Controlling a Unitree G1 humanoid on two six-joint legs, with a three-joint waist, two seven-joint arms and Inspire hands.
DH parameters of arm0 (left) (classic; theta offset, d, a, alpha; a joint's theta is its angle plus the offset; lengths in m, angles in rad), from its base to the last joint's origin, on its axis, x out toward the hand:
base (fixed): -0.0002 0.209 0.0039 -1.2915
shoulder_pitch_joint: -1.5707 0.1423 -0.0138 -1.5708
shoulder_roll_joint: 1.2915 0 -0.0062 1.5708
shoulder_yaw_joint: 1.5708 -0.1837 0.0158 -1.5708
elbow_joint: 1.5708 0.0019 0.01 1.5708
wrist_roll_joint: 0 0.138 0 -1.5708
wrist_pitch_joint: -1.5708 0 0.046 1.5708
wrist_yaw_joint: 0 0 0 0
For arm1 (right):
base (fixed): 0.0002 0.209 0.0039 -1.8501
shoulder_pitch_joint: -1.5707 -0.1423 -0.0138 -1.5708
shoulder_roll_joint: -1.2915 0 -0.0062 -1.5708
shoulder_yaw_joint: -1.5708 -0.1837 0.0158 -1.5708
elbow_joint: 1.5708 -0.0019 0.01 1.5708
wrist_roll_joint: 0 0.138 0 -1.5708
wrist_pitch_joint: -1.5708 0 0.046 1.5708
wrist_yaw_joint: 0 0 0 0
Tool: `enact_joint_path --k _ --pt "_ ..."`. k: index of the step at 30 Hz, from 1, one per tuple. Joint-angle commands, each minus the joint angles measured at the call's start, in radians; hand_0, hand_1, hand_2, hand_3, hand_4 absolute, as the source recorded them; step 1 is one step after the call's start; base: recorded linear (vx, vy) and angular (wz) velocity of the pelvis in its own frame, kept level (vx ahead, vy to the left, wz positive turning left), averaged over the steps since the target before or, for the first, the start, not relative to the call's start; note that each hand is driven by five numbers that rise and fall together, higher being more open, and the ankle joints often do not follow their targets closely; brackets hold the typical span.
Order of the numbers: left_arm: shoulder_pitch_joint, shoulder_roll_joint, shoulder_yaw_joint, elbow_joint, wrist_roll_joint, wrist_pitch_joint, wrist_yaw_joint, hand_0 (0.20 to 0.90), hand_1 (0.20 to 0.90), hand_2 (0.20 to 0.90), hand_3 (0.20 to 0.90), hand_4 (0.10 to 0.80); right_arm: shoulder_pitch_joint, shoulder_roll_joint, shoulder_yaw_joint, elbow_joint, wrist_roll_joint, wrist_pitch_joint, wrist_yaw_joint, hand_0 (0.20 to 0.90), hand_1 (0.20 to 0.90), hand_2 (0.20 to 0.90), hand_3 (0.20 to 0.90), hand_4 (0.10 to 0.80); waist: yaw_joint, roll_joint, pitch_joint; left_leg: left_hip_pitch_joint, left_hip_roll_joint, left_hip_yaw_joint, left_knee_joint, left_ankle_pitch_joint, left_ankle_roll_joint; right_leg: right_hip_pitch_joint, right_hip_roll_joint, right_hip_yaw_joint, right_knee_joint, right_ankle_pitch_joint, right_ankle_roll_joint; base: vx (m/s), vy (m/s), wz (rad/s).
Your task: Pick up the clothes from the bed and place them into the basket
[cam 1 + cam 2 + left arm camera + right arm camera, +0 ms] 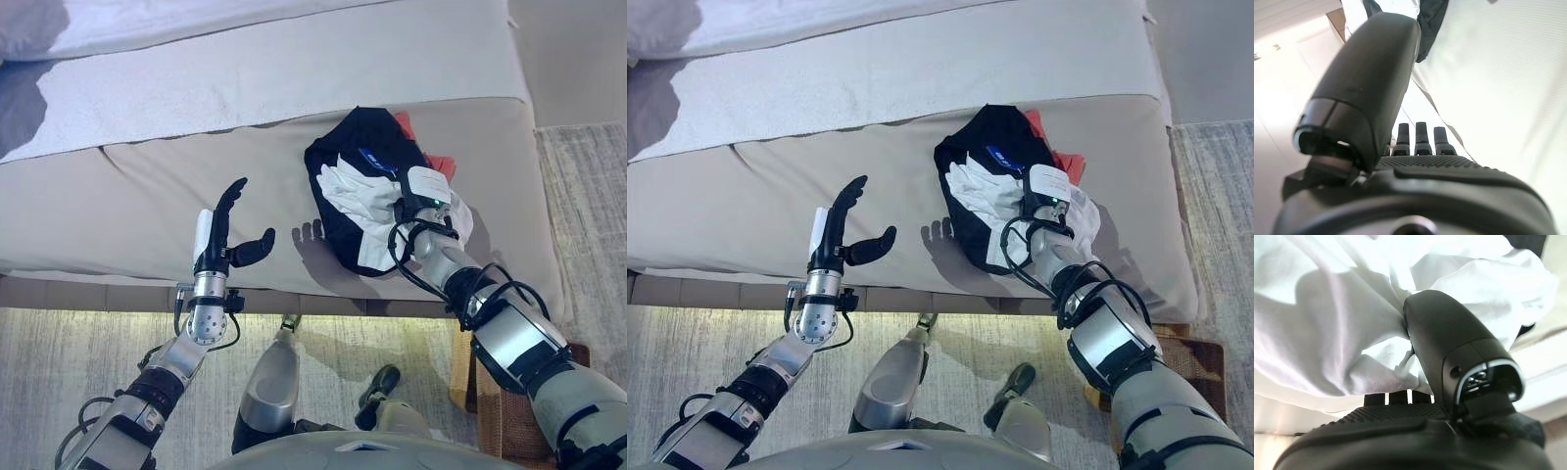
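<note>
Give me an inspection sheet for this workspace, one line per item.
Surface: beige bed, with a white towel-like cover across its far part.
Job's things: one heap of clothes near the bed's front edge, black, white and red pieces bunched together; a woven basket partly shows on the floor below the right arm.
Clutter: nothing seen.
Hands: left hand open, held above bare bed, apart from the heap; right hand pressed into the white cloth, finger state hidden.
Cables: nothing seen besides the robot's own.
Surroundings: grey rug on the floor before the bed.
</note>
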Motion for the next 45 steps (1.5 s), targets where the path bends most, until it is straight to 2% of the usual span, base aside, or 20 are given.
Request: enact_joint_path --k 1,8,16,22,28,38,42,43,44,45 --pt "-0.016 0.005 0.029 -0.081 0.032 -0.044 0.012 0.9 0.9 0.9 0.9 0.8 -0.051 -0.089 -0.004 -0.128 0.02 -0.01 -0.097 0.3 0.3 0.3 0.2 0.1 -0.018 -0.013 -0.108 0.047 -0.027 0.096 -0.022 -0.109 0.058 -0.071 0.016 0.06 0.095 -0.023 -0.039 0.054 0.013 -0.11" --pt "0.013 -0.005 0.06 -0.07 0.031 -0.017 0.005 0.9 0.9 0.9 0.9 0.8 0.033 -0.107 -0.057 -0.332 0.093 0.014 -0.108 0.3 0.3 0.3 0.2 0.1 -0.065 -0.025 -0.161 0.098 -0.017 0.124 -0.039 -0.121 0.056 -0.036 0.021 0.092 0.069 -0.018 -0.036 0.046 0.025 -0.11" --pt "0.061 -0.021 0.089 -0.052 0.036 -0.007 -0.012 0.9 0.9 0.9 0.9 0.8 0.121 -0.126 -0.177 -0.516 0.169 -0.029 -0.108 0.3 0.3 0.3 0.2 0.1 -0.104 -0.038 -0.217 0.148 0.001 0.153 -0.077 -0.12 0.046 0.002 0.035 0.123 0.027 -0.011 -0.032 0.058 0.014 -0.15" --pt "0.064 -0.027 0.102 -0.023 0.038 -0.022 -0.018 0.9 0.9 0.9 0.9 0.8 0.158 -0.137 -0.266 -0.613 0.267 -0.097 -0.089 0.3 0.3 0.3 0.2 0.1 -0.128 -0.05 -0.242 0.156 0.009 0.162 -0.086 -0.125 0.038 0.024 0.042 0.137 -0.008 -0.001 -0.029 0.026 -0.007 -0.14" --pt "0.048 -0.028 0.1 0.006 0.035 -0.034 -0.03 0.9 0.9 0.9 0.9 0.8 0.153 -0.141 -0.333 -0.634 0.369 -0.151 -0.075 0.3 0.3 0.3 0.2 0.1 -0.142 -0.053 -0.264 0.16 0.009 0.169 -0.086 -0.128 0.037 0.035 0.043 0.14 -0.017 -0.002 -0.03 0.029 0.004 -0.03" --pt "0.031 -0.028 0.091 0.02 0.02 -0.036 -0.048 0.9 0.9 0.9 0.9 0.8 0.119 -0.135 -0.338 -0.553 0.451 -0.14 -0.019 0.305 0.305 0.305 0.205 0.105 -0.138 -0.053 -0.273 0.181 0.007 0.175 -0.086 -0.142 0.046 0.044 0.035 0.139 -0.003 -0.012 -0.031 0.033 0.01 0.0" --pt "0.03 -0.027 0.088 0.011 0.018 -0.027 -0.058 0.9 0.9 0.9 0.9 0.8 0.113 -0.125 -0.317 -0.501 0.488 -0.147 0.013 0.345 0.345 0.345 0.252 0.152 -0.125 -0.055 -0.269 0.185 0.005 0.166 -0.086 -0.141 0.048 0.049 0.032 0.133 0.004 -0.015 -0.031 0.037 -0.003 0.04" --pt "0.029 -0.027 0.087 0.011 0.018 -0.026 -0.057 0.9 0.9 0.9 0.9 0.8 0.11 -0.123 -0.314 -0.495 0.492 -0.147 0.02 0.408 0.408 0.408 0.326 0.226 -0.124 -0.055 -0.268 0.185 0.005 0.165 -0.086 -0.141 0.048 0.05 0.032 0.132 0.004 -0.015 -0.031 0.0 0.0 0.0" --pt "0.031 -0.027 0.087 0.01 0.017 -0.026 -0.056 0.9 0.9 0.9 0.9 0.8 0.105 -0.12 -0.305 -0.486 0.5 -0.147 0.029 0.526 0.526 0.526 0.464 0.364 -0.119 -0.056 -0.266 0.185 0.005 0.162 -0.086 -0.14 0.048 0.051 0.031 0.129 0.004 -0.015 -0.031 0.0 0.0 0.0" --pt "0.032 -0.027 0.087 0.01 0.017 -0.026 -0.056 0.9 0.9 0.9 0.9 0.8 0.104 -0.119 -0.302 -0.483 0.501 -0.148 0.03 0.564 0.564 0.564 0.507 0.407 -0.118 -0.056 -0.266 0.184 0.005 0.16 -0.086 -0.14 0.048 0.052 0.031 0.128 0.004 -0.015 -0.031 0.0 0.0 0.0"
